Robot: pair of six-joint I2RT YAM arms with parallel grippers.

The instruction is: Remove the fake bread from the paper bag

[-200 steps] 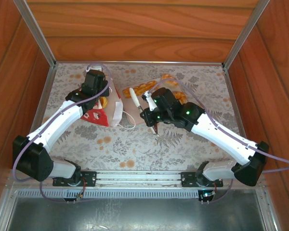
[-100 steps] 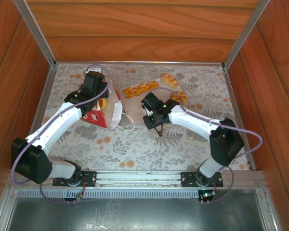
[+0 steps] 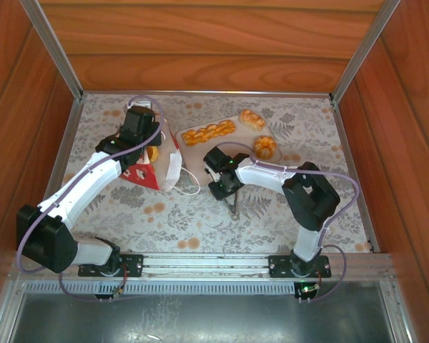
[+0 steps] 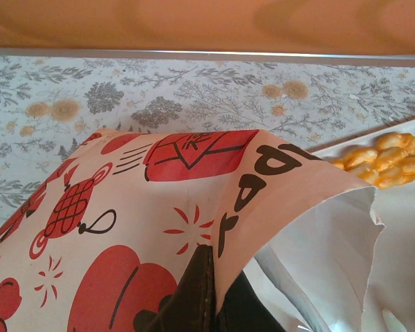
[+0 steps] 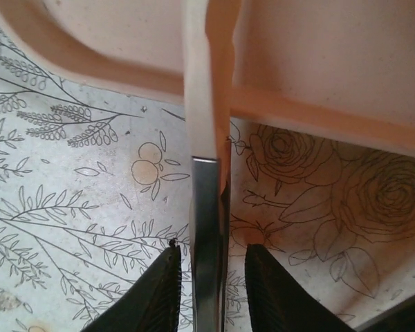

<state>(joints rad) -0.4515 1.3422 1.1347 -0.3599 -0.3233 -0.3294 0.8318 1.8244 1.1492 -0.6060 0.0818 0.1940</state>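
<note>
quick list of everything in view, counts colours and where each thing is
paper bag: 1, white with red patterns, left of centre
bread: 3 golden on the tray, 1 more showing in the bag's mouth
tray: 1, beige, rear centre
tongs: 1, cream tips, metal handles, tips across the tray's near edge
tablecloth: 1, pale floral, over the table
left gripper: 1, black, shut on the paper bag's rim
right gripper: 1, black, slightly open either side of the tongs' handles
</note>
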